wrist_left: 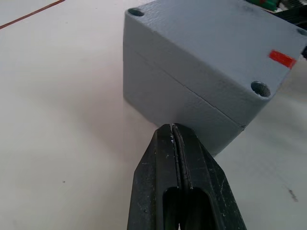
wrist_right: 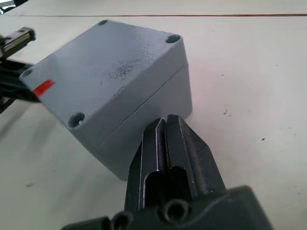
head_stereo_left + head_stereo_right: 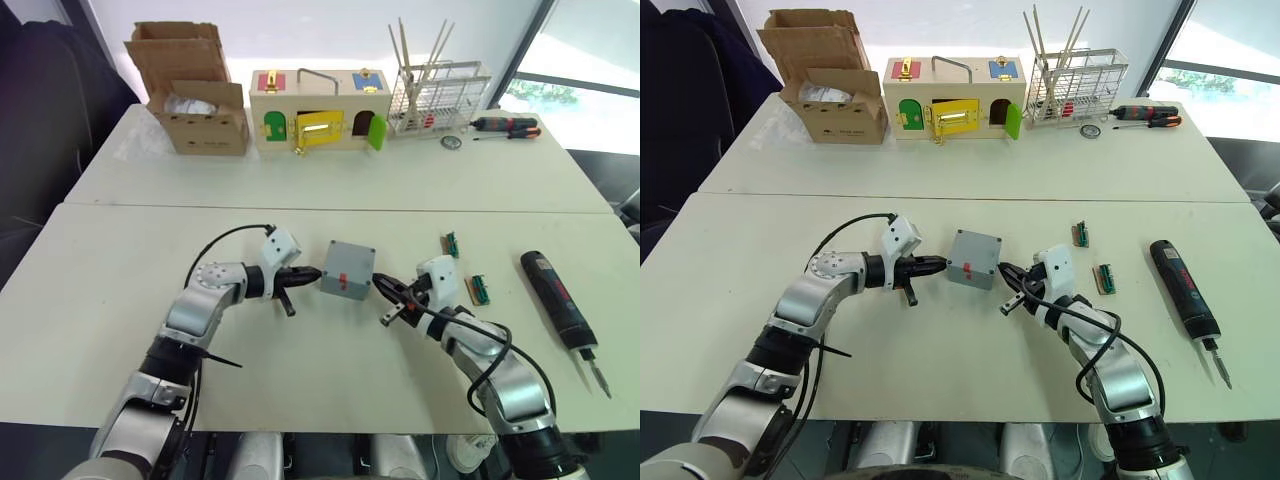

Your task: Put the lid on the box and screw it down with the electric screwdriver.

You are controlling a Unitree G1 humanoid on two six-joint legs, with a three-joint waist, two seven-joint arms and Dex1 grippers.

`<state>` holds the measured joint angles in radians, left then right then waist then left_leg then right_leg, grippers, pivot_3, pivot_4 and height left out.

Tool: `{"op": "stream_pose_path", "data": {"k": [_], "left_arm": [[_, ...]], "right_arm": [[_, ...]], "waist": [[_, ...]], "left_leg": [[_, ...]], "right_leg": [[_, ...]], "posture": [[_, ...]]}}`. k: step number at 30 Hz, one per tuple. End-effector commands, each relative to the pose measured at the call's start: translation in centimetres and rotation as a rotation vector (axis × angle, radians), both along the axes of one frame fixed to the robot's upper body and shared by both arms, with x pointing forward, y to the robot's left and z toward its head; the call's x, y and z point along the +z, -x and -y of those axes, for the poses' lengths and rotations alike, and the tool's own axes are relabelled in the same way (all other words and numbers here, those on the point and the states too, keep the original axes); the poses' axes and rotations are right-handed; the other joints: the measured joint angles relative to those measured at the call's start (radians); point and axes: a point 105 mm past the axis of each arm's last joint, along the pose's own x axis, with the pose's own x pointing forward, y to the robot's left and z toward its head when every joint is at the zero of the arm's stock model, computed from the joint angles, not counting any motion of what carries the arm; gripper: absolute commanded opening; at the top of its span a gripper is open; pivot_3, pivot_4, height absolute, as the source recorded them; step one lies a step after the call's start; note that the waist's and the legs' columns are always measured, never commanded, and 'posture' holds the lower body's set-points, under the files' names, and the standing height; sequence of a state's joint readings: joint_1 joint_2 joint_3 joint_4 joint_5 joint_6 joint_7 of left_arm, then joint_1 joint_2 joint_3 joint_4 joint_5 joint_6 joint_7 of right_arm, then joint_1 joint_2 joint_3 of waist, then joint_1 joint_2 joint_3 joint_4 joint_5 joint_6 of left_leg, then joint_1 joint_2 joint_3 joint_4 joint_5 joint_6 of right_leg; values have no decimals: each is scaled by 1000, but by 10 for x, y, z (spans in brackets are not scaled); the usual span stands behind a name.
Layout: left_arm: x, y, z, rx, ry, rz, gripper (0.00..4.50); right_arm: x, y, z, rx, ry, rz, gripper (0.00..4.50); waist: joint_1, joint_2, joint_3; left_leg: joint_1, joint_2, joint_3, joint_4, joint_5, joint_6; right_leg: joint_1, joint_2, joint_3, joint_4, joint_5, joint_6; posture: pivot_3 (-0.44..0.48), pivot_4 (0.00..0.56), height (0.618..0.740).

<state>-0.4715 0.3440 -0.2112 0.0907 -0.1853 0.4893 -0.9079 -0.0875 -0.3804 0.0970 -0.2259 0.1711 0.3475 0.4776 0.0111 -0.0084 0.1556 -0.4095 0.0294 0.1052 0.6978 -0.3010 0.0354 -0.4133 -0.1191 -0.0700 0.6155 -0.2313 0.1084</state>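
- The grey box [image 3: 347,270] sits on the near white table [image 3: 120,330], pretty much in the middle between the two hands, slightly turned but with a side, not a corner, toward the robot.
- The lid [image 1: 216,52] is already on top of the box; there's a seam line running round the side, screw holes show at the corners, and there's a small red mark on it.
- Left hand [image 3: 314,272] comes in from the box's left, fingers pressed together with nothing between them, tip right at the box's side just under the seam. Can't really tell if it's touching.
- Right hand [image 3: 378,284] is at the box's right side, fingers also together with nothing in them, tip just beside the box's lower wall.
- The electric screwdriver [image 3: 557,297] lies flat on the table well to the right of the box, bit pointing toward the robot, no hand near it.
- Two small green connector pieces [image 3: 480,289] lie between the box and the screwdriver.
- Far behind the box: an open cardboard box [image 3: 195,105], a wooden latch box [image 3: 318,112] with coloured doors, a wire rack [image 3: 437,100], and slim hand screwdrivers [image 3: 506,126].
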Motion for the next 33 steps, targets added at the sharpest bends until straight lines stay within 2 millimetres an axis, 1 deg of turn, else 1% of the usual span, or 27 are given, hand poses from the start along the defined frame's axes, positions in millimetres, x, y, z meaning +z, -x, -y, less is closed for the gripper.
{"op": "stream_pose_path", "data": {"k": [1, 6, 9, 13, 14, 15, 16, 17, 19, 21, 22, 24, 26, 27, 28, 30, 31, 32, 33], "left_arm": [[13, 8, 14, -50, 36, 34, 0], [12, 10, 11, -51, 23, 29, 0], [12, 6, 0, -21, 2, 38, 0], [18, 2, -23, 43, -17, 60, 0], [26, -1, -31, 81, -2, 67, 0], [40, -4, -39, 120, 43, 82, 0], [49, -3, -42, 143, 77, 94, 0], [58, 2, -45, 131, 101, 101, 0], [65, 17, -41, 66, 86, 111, 0], [70, 34, -28, -31, 51, 135, 0], [72, 44, -19, -76, 52, 141, 0], [80, 62, -8, -156, 77, 138, 0], [86, 81, 0, -244, 98, 122, 0], [87, 90, 3, -286, 100, 109, 0], [86, 95, 4, -312, 95, 97, 0], [83, 101, 5, -342, 72, 87, 0], [81, 104, 7, -353, 63, 83, 0], [81, 107, 9, -363, 59, 81, 0], [79, 112, 12, -388, 55, 67, 0]], "right_arm": [[12, 0, -10, 46, -16, 53, 46], [7, -3, -5, 33, 0, 47, 46], [4, 0, -5, 34, -6, 40, 46], [4, 9, -1, 12, -13, 38, 46], [8, 12, 4, 2, -17, 46, 46], [16, 16, 15, -26, -24, 60, 46], [21, 21, 26, -45, -28, 69, 46], [29, 28, 34, -60, -34, 79, 46], [43, 40, 43, -55, -49, 87, 46], [52, 51, 55, -61, -51, 80, 46], [52, 56, 64, -77, -46, 71, 280], [50, 65, 78, -115, 0, 59, 836], [50, 70, 91, -186, 16, 56, 1833], [51, 71, 97, -220, 7, 54, 2522], [52, 71, 100, -247, -1, 55, 2866], [54, 72, 105, -285, -9, 55, 3818], [55, 72, 108, -300, -11, 54, 4207], [56, 75, 112, -310, -11, 52, 4479], [53, 76, 119, -351, -27, 29, 4479]], "waist": [[0, 0, 0], [0, 0, 0], [-2, 0, 0], [-5, 1, 1], [-5, 1, 1], [-4, 2, 1], [0, 3, 2], [1, 3, 2], [1, 3, 2], [0, 3, 2], [2, 3, 2], [3, 3, 2], [1, 3, 2], [1, 3, 2], [-2, 5, 2], [-4, 6, 2], [-2, 7, 2], [0, 7, 3], [3, 8, 3]], "left_leg": [[0, 0, 0, 0, 0, 0], [0, 0, 0, 0, 0, 0], [0, 0, 0, 0, 0, 0], [0, 0, 0, 0, 0, 0], [0, 0, 0, -1, 0, 0], [0, 0, 0, -1, 0, 0], [-1, 1, 0, -1, 0, 0], [-1, 0, 0, 0, 0, 0], [-2, 0, 0, 0, 0, 0], [-1, 0, 0, 0, 0, 0], [-1, 0, 0, 0, 0, 0], [-1, 0, -1, 0, 0, 0], [-1, 0, -1, 0, 0, 0], [-1, 0, -1, 0, 0, 0], [-1, 0, -1, 0, 0, 0], [0, 0, 0, 0, 0, 0], [0, 0, 0, -1, 0, -1], [0, 0, -1, -1, 0, -1], [0, 0, 0, -1, 0, 0]], "right_leg": [[0, 0, 0, 0, 0, 0], [0, 0, 0, 0, 0, 0], [0, 0, 0, 0, 0, 0], [-1, 0, 0, 0, 0, 0], [-1, 0, 0, 0, 0, 0], [-1, 0, 0, 0, 0, 0], [-1, 0, 0, 0, 0, 0], [-2, 0, 0, 0, 0, 0], [-1, -1, 0, 0, 0, 0], [-1, -2, 0, -1, 0, 0], [-1, -2, 0, -1, 0, 0], [0, -1, 0, -1, 0, -1], [0, -1, 0, -1, -1, -1], [0, -1, 0, -1, -1, -1], [0, -1, 0, -1, -1, -1], [0, -1, 0, -1, -1, -2], [-1, -1, 0, -1, -1, -2], [-1, 0, 0, -1, -2, -3], [-1, 0, 0, -1, -2, -3]], "posture": [[0, 150, 728], [0, 150, 728], [0, 150, 728], [0, 150, 728], [0, 150, 728], [0, 150, 728], [0, 150, 728], [0, 150, 728], [0, 150, 728], [0, 150, 728], [0, 150, 728], [0, 150, 728], [0, 150, 728], [0, 150, 728], [0, 150, 728], [0, 150, 728], [0, 150, 728], [0, 150, 728], [0, 150, 728]]}}
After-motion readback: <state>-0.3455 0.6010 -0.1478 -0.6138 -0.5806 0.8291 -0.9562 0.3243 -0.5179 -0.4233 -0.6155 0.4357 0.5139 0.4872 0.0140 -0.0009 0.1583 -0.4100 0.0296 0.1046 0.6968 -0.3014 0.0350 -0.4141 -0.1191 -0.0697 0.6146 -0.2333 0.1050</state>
